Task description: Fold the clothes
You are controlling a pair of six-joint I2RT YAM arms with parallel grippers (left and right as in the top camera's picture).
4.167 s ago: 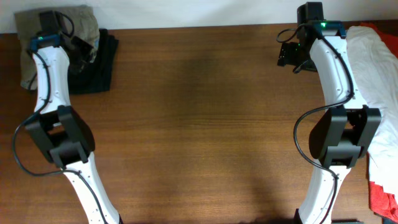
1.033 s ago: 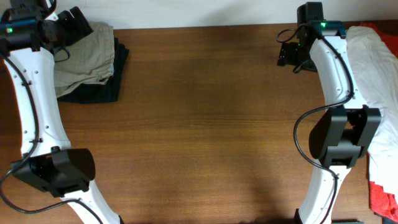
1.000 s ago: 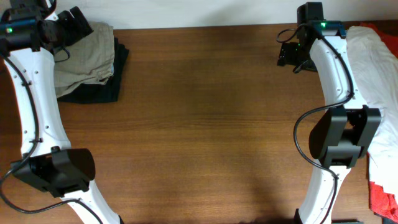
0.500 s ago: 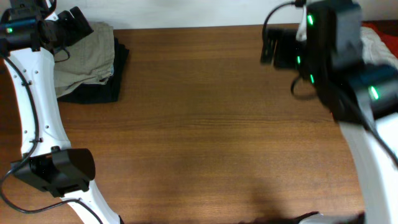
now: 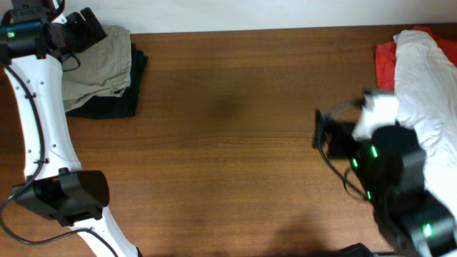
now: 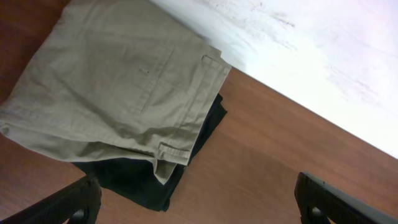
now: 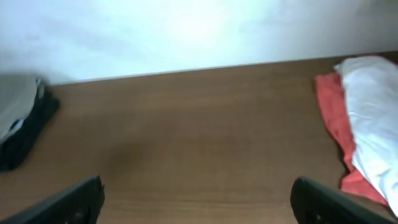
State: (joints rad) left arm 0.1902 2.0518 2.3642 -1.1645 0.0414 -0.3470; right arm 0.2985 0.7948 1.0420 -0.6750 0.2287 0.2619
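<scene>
The clothes, a folded pair of pale khaki trousers (image 5: 96, 61), lie at the table's far left corner on top of a black garment (image 5: 118, 107). My left gripper (image 5: 89, 27) hovers at the trousers' back edge, open and empty. In the left wrist view the trousers (image 6: 118, 93) and the black garment (image 6: 149, 180) lie ahead of the left gripper (image 6: 199, 202), whose fingers stand wide apart. My right gripper (image 5: 325, 135) is blurred at the middle right, raised close to the camera and open. In the right wrist view, the right gripper (image 7: 198, 199) has only bare wood between its fingers.
A white garment (image 5: 428, 78) lies over a red garment (image 5: 385, 61) at the table's right edge; both the white garment (image 7: 373, 106) and the red one (image 7: 333, 106) show in the right wrist view. A white wall runs along the table's far edge.
The right arm has swung from the back right corner toward the front, up close to the overhead camera. The left arm has not moved in the last second.
</scene>
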